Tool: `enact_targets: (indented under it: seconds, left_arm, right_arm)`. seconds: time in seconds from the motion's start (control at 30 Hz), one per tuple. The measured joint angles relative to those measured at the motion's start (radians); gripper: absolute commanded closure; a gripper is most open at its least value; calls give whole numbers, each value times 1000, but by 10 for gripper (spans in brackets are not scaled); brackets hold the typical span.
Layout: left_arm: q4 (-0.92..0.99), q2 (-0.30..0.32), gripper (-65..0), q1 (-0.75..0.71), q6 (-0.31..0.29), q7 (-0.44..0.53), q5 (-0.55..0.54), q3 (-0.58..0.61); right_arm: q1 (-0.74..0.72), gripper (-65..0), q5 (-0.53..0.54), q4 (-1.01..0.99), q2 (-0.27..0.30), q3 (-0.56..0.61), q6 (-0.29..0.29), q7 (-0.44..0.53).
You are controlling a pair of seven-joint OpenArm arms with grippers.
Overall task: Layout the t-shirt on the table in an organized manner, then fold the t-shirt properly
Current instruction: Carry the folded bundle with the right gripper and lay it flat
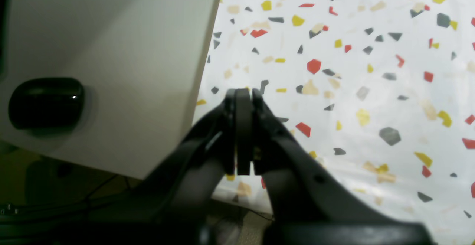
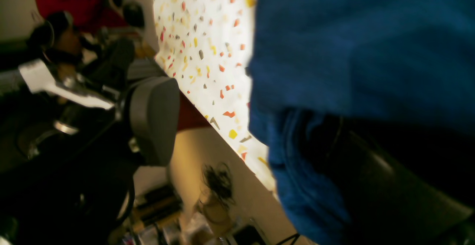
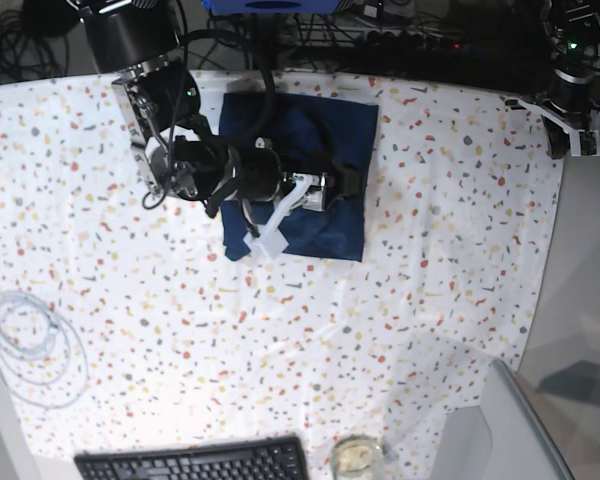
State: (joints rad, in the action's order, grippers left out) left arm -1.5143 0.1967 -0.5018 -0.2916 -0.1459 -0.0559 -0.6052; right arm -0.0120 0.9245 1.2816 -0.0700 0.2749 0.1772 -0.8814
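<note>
We are looking at the t-shirt [image 3: 310, 160], which is lying folded into a compact dark blue rectangle on the table [image 3: 430, 260], toward its far edge and a little left of centre in the base view. Our right gripper [image 3: 348, 185] is reaching across the middle of the shirt; in the right wrist view one grey finger [image 2: 154, 120] is standing well clear of the blue cloth, so the jaws are parted and nothing is being held. Our left gripper [image 1: 243, 100] is hanging off at the table's far corner over the speckled cloth, its jaws pressed together on nothing. At the near edge a black keyboard [image 3: 195, 462] and a glass [image 3: 356, 457] are sitting, and a coiled cable [image 3: 35, 345] is lying at the left
</note>
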Motion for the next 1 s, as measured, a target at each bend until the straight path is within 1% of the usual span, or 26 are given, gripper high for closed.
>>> enact_targets:
  seconds: [0.07,0.17,0.27,0.4,0.57,0.63,0.7,0.77,0.8,0.83,0.87,0.93,0.97,1.0]
  left_arm:
    - [0,0,0,2,0,0,0,0]
    - [0,0,0,6,0,-53,1,0]
    - [1,1,0,5,0,-53,0,0]
    - [1,3,0,6,0,-53,0,-1]
    - [1,3,0,6,0,-54,0,-1]
    - [1,3,0,6,0,-54,0,-1]
    - [1,3,0,12,0,-63,0,-1]
    - [5,3,0,26,1,-64,6,-2]
    - [6,3,0,31,1,-60,6,-2]
    - [6,3,0,33,0,-60,3,-2]
    - [6,3,0,33,0,-60,3,-2]
    - [13,3,0,30,1,-61,3,-3]
    - [15,3,0,30,1,-64,4,-3]
    - [15,2,0,29,1,-64,3,-3]
  right_arm:
    - [-17,-480,3,0,2,32,0,0]
    - [-37,-480,2,1,18,84,-3,0]
    - [-52,-479,-4,1,18,132,-5,0]
    - [-93,-479,3,1,15,227,-13,-3]
    - [-136,-479,4,1,11,322,-119,0]
    - [-154,-479,-2,3,6,356,-135,-5]
    - [-175,-479,-10,54,14,416,-174,-5]
    - [-209,-479,1,129,30,480,-200,-16]
    - [-230,-479,14,170,36,507,-231,-20]
    - [-245,-479,24,207,42,520,-277,-19]
    - [-257,-479,13,246,50,525,-326,-21]
    - [-267,-479,12,327,82,516,-403,-24]
    - [-263,-479,13,367,105,503,-433,-27]
    - [-249,-473,19,404,135,484,-447,-23]
